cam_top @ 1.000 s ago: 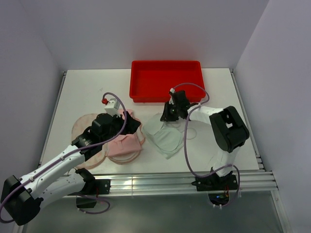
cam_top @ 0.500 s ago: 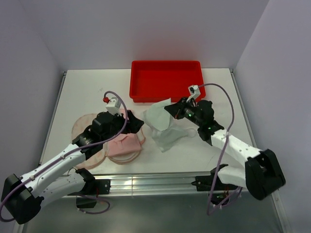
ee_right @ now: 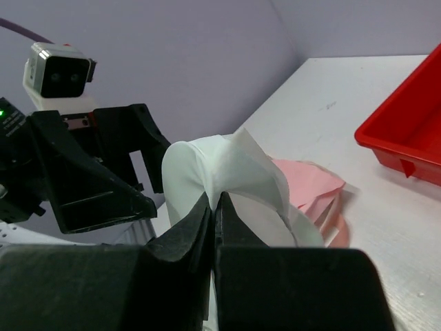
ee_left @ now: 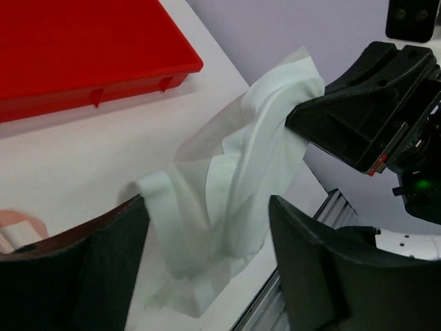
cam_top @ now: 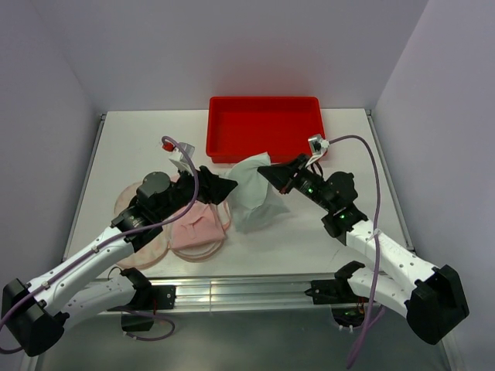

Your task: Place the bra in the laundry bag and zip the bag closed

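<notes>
The right gripper [cam_top: 263, 171] is clamped on the pale bra's [cam_top: 252, 195] top edge, its lower end hanging above the table; the left gripper [cam_top: 225, 188] gapes just beside it, the laundry bag [cam_top: 124, 205] lying under that arm

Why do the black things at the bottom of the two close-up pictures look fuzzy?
Right wrist view: the black fingers sit almost against the lens, so they blur; the white cloth they pinch looks sharper. Left wrist view: its open black fingers blur too. Top view: evenly lit, sharp.
</notes>
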{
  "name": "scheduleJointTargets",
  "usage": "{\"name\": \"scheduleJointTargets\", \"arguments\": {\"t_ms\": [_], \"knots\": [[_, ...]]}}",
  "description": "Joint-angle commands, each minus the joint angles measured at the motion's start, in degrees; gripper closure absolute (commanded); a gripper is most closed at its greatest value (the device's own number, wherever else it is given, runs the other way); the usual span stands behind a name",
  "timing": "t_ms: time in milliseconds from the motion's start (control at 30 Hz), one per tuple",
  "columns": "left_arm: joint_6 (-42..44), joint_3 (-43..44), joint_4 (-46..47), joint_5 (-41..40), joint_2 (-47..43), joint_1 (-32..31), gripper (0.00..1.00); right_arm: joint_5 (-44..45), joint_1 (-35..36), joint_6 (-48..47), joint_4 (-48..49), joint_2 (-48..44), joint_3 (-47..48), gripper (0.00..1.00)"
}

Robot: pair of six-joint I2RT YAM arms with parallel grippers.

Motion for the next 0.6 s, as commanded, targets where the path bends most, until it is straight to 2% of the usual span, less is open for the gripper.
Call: {"name": "scheduleJointTargets", "arguments": {"t_ms": [0, 33, 67, 100, 200, 233, 300, 333, 433, 567], "knots": [[1.01, 2.23, 4.98, 3.6, -0.04, -0.56, 0.28, -0.62, 1.3, 0.52, 3.06, -1.45, 0.71, 1.0], [1.01, 2.41, 5.25, 3.86, -0.04, -0.56, 0.47, -0.44, 1.39, 0.61, 2.97, -1.54, 0.62, 1.0], [1.1, 2.32, 5.51, 4.13, -0.13, -0.65, 0.57, -0.53, 1.48, 0.69, 2.88, -1.63, 0.62, 1.0], [1.19, 2.32, 5.86, 4.39, -0.39, -0.73, 0.71, -0.62, 1.48, 0.87, 2.88, -1.72, 0.62, 1.0], [1.45, 2.84, 5.26, 3.69, -1.26, -0.65, 0.99, -1.15, 1.4, 0.26, 0.35, -1.63, 1.84, 1.0], [1.97, 3.37, 4.38, 3.86, -1.62, -0.65, 1.0, -1.15, 1.48, -0.53, -1.15, -1.72, 2.55, 0.98], [2.33, 3.64, 3.85, 5.0, -2.76, -0.73, 1.0, -1.93, 1.48, -5.35, -8.69, -1.72, 6.04, 0.84], [2.5, 3.9, 3.5, 5.88, -3.11, -0.65, 1.0, -2.72, 1.48, -9.81, -11.77, -1.54, 7.63, 0.65], [3.12, 4.95, 2.27, 7.2, -4.34, -0.65, 1.0, -1.76, 0.44, -15.98, -26.27, -2.07, 14.75, 0.4], [4.17, 6.54, -0.9, 7.38, -7.06, -0.56, 1.0, -0.01, -1.94, -20.04, -33.93, -6.9, 18.8, 0.2]]}}
